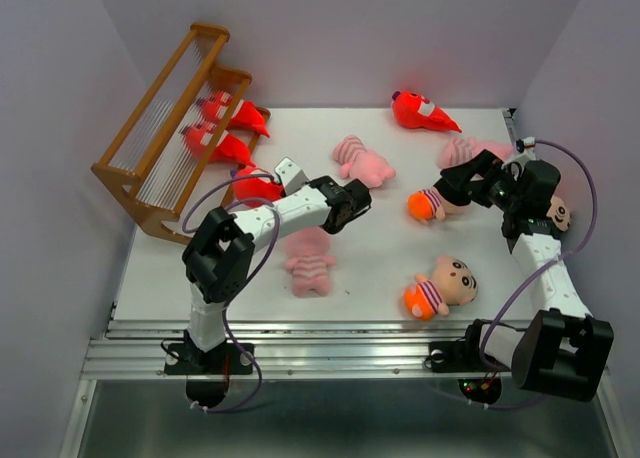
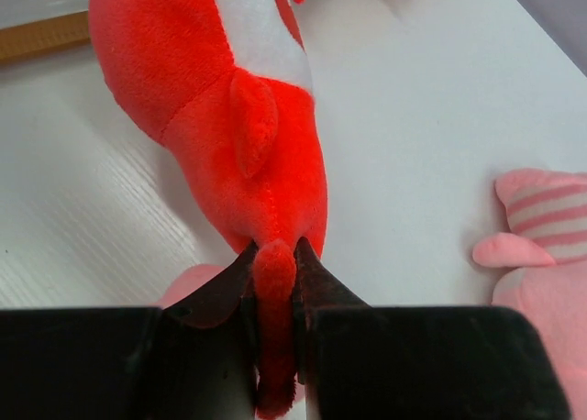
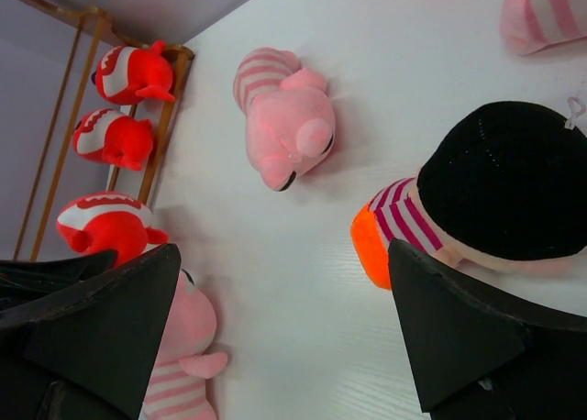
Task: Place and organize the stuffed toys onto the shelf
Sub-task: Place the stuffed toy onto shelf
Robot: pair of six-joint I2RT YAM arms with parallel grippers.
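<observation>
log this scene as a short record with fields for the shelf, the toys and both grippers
shelf: far left
on shelf: two monsters, front tier
left gripper: shut on third monster, by its tail
right gripper: open, over a boy doll
loose: fourth monster; three pigs; two more boy dolls

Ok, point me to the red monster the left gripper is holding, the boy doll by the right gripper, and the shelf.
red monster (image 2: 211, 154): left wrist view, on its red body.
boy doll (image 3: 504, 182): right wrist view, on its black hair.
shelf (image 1: 208, 30): top external view, far top corner of frame.
</observation>
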